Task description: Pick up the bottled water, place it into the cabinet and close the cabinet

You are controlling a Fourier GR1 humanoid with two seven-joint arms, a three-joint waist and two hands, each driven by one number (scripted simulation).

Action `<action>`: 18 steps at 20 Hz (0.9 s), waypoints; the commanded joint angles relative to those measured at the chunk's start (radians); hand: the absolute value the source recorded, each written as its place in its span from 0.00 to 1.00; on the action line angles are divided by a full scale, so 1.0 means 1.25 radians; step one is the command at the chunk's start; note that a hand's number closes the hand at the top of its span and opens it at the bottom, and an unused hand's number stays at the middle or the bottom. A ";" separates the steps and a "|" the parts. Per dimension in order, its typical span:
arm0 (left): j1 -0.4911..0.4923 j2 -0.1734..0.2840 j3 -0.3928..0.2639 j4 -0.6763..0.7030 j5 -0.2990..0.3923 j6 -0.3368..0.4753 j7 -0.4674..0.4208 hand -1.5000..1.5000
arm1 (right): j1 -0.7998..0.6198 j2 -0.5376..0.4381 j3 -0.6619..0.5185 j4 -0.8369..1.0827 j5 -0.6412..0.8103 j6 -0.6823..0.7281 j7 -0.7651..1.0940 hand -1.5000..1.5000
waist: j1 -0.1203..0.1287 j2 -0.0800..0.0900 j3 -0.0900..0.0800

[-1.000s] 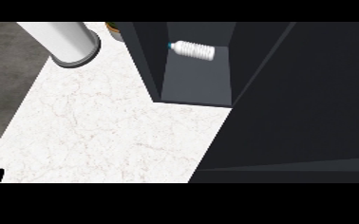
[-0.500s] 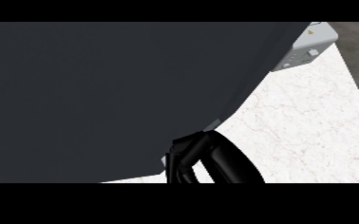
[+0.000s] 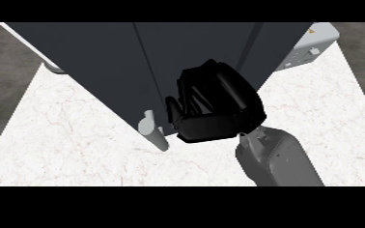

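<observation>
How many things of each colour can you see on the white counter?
Dark grey: 1, the cabinet
Black: 1, the right hand
Light grey: 3, the forearm, the cabinet handle and the appliance at the back right
White: 1, the cylinder at the back left
Total: 6

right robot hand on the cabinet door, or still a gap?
Cannot tell. In the head view the right robot hand overlaps the dark cabinet door from above; black on dark hides any contact or gap.
</observation>
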 commanded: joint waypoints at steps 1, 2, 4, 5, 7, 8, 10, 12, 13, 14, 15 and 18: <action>0.029 -0.013 0.077 0.045 0.052 -0.080 0.006 0.00 | -0.078 0.002 -0.079 0.099 -0.029 0.034 -0.001 1.00 | -0.005 -0.002 0.000; 0.011 -0.039 0.019 -0.005 -0.002 -0.036 0.022 0.00 | -0.094 -0.047 -0.140 0.118 -0.087 0.103 0.002 1.00 | -0.009 0.001 0.001; 0.020 -0.030 0.071 -0.012 0.051 -0.054 0.024 0.00 | -0.145 -0.028 -0.133 0.241 -0.053 0.125 -0.052 1.00 | -0.001 0.002 0.001; -0.013 -0.005 0.103 0.074 0.073 -0.082 0.029 0.00 | -0.189 -0.027 -0.145 0.234 -0.054 0.106 -0.016 1.00 | -0.007 0.000 0.000; 0.026 -0.068 0.079 0.031 0.022 -0.110 0.022 0.00 | -0.184 -0.069 -0.181 0.291 -0.080 0.183 -0.048 1.00 | -0.003 0.000 0.000; 0.013 -0.040 0.117 0.066 0.070 -0.115 0.042 0.00 | -0.197 -0.037 -0.157 0.283 -0.064 0.170 -0.051 1.00 | -0.008 0.000 0.000; -0.043 -0.035 0.087 0.074 0.054 -0.080 0.053 0.00 | -0.261 -0.044 -0.190 0.394 -0.065 0.203 -0.081 1.00 | -0.003 0.005 0.000; -0.034 -0.045 0.097 0.071 0.047 -0.106 0.065 0.00 | -0.269 -0.020 -0.179 0.414 -0.053 0.208 -0.099 1.00 | -0.003 0.003 0.000; -0.001 -0.014 0.128 0.018 0.111 -0.082 0.091 0.00 | -0.279 -0.036 -0.190 0.419 -0.056 0.213 -0.090 1.00 | 0.000 0.004 0.001; -0.038 -0.041 0.106 0.048 0.067 -0.070 0.083 0.00 | -0.315 -0.031 -0.195 0.417 -0.062 0.202 -0.064 1.00 | -0.004 0.003 0.000; -0.031 -0.028 0.112 0.026 0.091 -0.063 0.102 0.00 | -0.298 -0.021 -0.181 0.429 -0.048 0.206 -0.081 1.00 | -0.004 0.004 0.000; -0.003 -0.080 0.075 -0.013 0.052 -0.097 0.090 0.00 | -0.319 -0.019 -0.211 0.480 -0.059 0.215 -0.102 1.00 | 0.019 0.007 0.000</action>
